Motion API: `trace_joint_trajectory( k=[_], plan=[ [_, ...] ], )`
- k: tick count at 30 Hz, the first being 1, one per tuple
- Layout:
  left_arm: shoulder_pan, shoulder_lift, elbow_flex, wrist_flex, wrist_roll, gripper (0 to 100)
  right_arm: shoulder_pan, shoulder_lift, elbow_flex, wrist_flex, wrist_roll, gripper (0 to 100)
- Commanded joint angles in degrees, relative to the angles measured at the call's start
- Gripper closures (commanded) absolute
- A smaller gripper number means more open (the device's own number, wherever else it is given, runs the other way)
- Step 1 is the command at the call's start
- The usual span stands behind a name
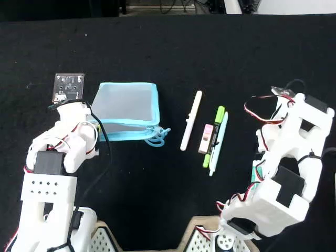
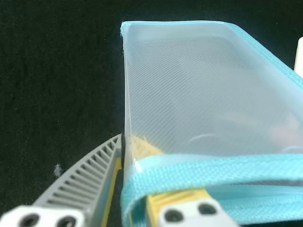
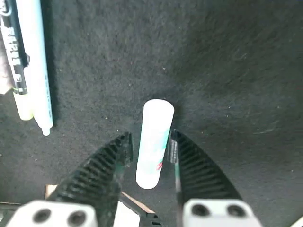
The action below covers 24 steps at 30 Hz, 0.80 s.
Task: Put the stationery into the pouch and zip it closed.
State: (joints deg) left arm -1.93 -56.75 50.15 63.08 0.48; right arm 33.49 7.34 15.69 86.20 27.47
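A translucent pouch (image 1: 126,107) with cyan trim lies left of centre, its zip edge toward the arms. My left gripper (image 1: 88,128) is shut on the pouch's (image 2: 203,94) near left corner: the grey finger (image 2: 90,184) is outside the mesh and the yellow finger (image 2: 163,208) inside under the cyan band. At centre right lie a white pen (image 1: 191,121), a pink eraser (image 1: 206,139), a green highlighter (image 1: 212,137) and a pale blue pen (image 1: 219,144). My right gripper (image 3: 150,137) is open, low over the mat, straddling a white tube (image 3: 154,142). One finger touches the tube; the other leaves a thin gap.
A small grey board (image 1: 69,86) with a cable is my left wrist camera, mounted on the gripper. The highlighter (image 3: 12,61) and the blue pen (image 3: 35,66) lie a short way from the tube. Black mat covers the table, with open room behind the pouch.
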Motion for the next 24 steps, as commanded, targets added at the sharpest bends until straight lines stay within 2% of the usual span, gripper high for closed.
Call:
trace_joint_trajectory(
  k=[1, 24],
  plan=[
    [-0.48, 0.44, -0.13, 0.18, 0.53, 97, -1.23, 0.04, -0.84, -0.79, -0.18, 88.2],
    [-0.66, 0.44, -1.19, 0.18, 0.35, 97, 0.53, 2.77, 1.80, -7.38, -0.18, 88.1]
  ],
)
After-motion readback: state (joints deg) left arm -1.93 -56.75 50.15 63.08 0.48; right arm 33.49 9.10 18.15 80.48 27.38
